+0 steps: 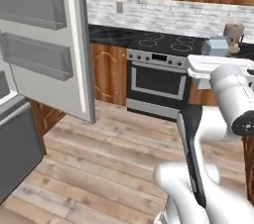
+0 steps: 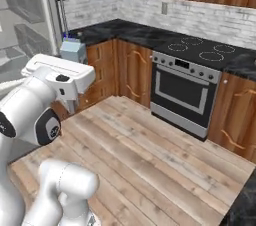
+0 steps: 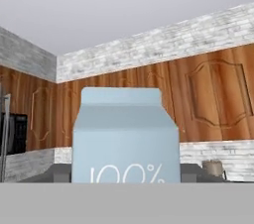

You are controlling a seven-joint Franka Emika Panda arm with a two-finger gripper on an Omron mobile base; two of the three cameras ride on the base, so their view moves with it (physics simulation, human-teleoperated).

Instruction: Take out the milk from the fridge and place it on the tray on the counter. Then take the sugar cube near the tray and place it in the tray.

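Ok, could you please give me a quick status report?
Gripper shut on milk carton, held upright. Fridge door open. Nothing blocking ahead.

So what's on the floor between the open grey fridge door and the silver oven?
Bare wooden floorboards, with brown wooden cabinets behind under the black counter, as the left base view shows between fridge door and oven.

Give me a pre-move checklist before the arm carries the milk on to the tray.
1. Milk carton in the gripper: ok, upright and centred in the hand view, clear of the fridge.
2. Fridge door: not ok if it must be shut, it stands open.
3. Black marble counter: ok, in sight ahead.
4. Tray location: cannot tell.
5. Sugar cube location: cannot tell.
6. Path over the wood floor: ok.
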